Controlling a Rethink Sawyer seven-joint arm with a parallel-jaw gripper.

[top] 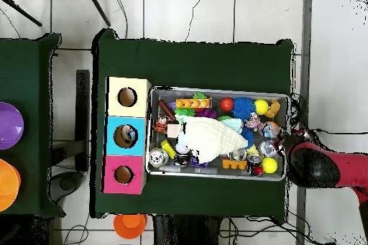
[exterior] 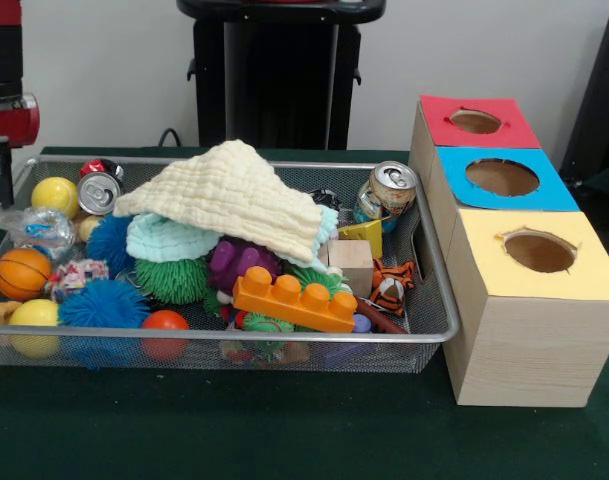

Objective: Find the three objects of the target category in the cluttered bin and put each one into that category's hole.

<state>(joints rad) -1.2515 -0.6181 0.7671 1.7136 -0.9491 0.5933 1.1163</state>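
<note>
We see the bin (exterior: 234, 338) on the green desk (exterior: 284, 440), with three wooden boxes just beside one end. The red hole (exterior: 475, 121) tops the box nearest the robot, the blue hole (exterior: 502, 177) the middle box, and the yellow hole (exterior: 539, 250) the third box. From overhead, the order is the same: red hole (top: 123, 174), blue, yellow.

The arm (top: 330, 169) reaches to the bin end opposite the boxes. In the front view, the claw (exterior: 1, 175) shows only at the picture's left edge, above the bin's corner. It has been told to close, but we cannot tell whether it has hold of anything.

One bottle (exterior: 39, 229) lies in the bin at that same end, beside a yellow ball (exterior: 55, 195) and above an orange ball (exterior: 22, 272). We see no other bottle clearly. A cream cloth (exterior: 229, 190) covers the middle of the pile. A can (exterior: 97, 192) lies near the yellow ball, and a second can (exterior: 386, 195) leans at the end nearest the boxes. An orange block (exterior: 294, 297) rests near the front rim. Blue and green spiky balls fill the space between.
</note>
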